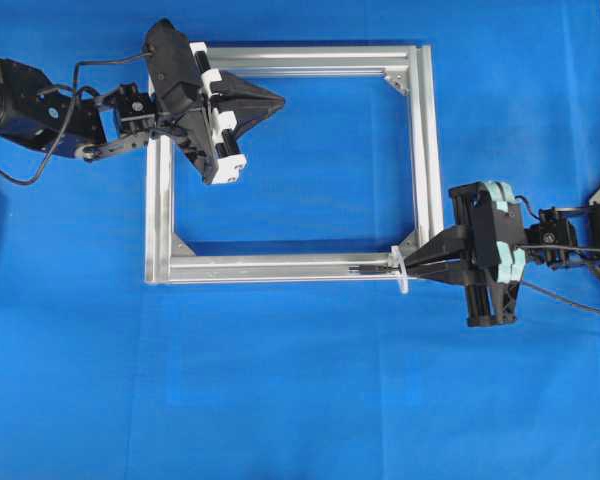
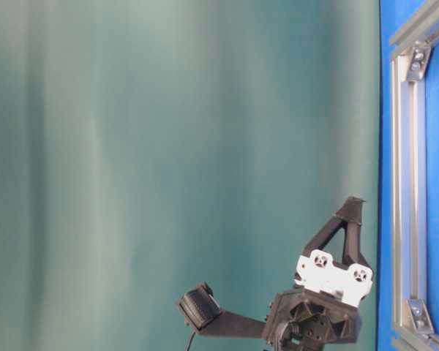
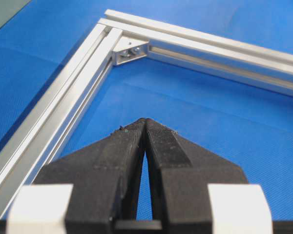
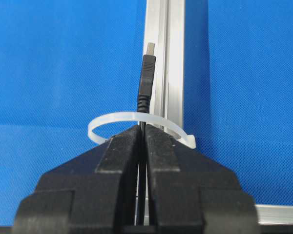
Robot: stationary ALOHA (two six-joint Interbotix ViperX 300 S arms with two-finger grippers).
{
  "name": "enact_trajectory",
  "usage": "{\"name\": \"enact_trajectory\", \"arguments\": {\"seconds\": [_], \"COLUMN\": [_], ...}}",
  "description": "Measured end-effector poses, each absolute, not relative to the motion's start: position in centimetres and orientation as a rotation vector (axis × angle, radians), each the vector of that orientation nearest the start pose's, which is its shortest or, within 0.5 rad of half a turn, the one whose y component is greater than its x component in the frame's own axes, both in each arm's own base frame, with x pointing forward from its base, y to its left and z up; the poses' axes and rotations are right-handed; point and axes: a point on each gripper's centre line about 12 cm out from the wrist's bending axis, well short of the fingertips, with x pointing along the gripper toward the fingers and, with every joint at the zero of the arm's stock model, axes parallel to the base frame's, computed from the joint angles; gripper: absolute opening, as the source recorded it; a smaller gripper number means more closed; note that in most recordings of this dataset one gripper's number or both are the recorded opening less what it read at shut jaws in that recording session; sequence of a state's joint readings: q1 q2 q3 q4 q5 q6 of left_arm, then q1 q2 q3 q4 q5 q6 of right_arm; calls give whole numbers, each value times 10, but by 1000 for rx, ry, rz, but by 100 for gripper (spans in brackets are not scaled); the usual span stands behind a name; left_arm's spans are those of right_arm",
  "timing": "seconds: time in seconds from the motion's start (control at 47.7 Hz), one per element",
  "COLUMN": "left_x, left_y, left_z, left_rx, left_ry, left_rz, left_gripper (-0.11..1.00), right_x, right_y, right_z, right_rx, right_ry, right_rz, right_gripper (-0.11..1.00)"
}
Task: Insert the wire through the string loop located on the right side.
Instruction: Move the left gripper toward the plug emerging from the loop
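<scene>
The right wrist and overhead views show the wire [image 4: 146, 85] passing the string loop [image 4: 136, 118].

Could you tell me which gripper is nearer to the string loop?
The right. The right gripper, shut on the wire, has its tips right at the string loop by the frame's lower right corner. The left gripper hangs shut near the opposite upper left corner.

Overhead view: left gripper [image 1: 276, 101] at upper left, fingers pressed together, pointing right; right gripper [image 1: 412, 268] at lower right, clamped tight, pointing left.
</scene>
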State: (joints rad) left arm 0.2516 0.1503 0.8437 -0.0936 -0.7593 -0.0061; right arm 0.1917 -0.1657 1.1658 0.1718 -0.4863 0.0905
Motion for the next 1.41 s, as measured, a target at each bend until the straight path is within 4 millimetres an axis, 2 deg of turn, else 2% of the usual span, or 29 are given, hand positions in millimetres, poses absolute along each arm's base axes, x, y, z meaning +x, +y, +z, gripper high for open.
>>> {"name": "enact_trajectory", "arguments": {"seconds": [0.126, 0.252, 0.629, 0.734, 0.839, 0.965, 1.091, 1.238, 1.406], "left_x": [370, 374, 377, 373, 370, 370, 373, 390, 419], "left_y": [96, 76, -37, -64, -79, -84, -81, -69, -55], "left_z": [136, 135, 132, 132, 132, 132, 135, 145, 145], "left_rx": [-104, -121, -201, -208, -211, -215, -216, -208, -191], "left_ry": [223, 227, 253, 262, 266, 269, 259, 236, 269], "left_rz": [308, 257, -25, -93, -134, -147, -137, -104, -62], "left_gripper": [0, 0, 0, 0, 0, 0, 0, 0, 0], "right_x": [270, 270, 270, 270, 270, 270, 270, 270, 270], "right_y": [43, 43, 43, 43, 43, 43, 43, 43, 43], "right_z": [122, 122, 122, 122, 122, 122, 122, 122, 122], "right_rx": [167, 167, 167, 167, 167, 167, 167, 167, 167], "right_ry": [525, 525, 525, 525, 524, 525, 525, 525, 524], "right_rz": [46, 46, 46, 46, 46, 46, 46, 46, 46], "right_gripper": [-4, -4, -4, -4, -4, -4, -4, -4, -4]}}
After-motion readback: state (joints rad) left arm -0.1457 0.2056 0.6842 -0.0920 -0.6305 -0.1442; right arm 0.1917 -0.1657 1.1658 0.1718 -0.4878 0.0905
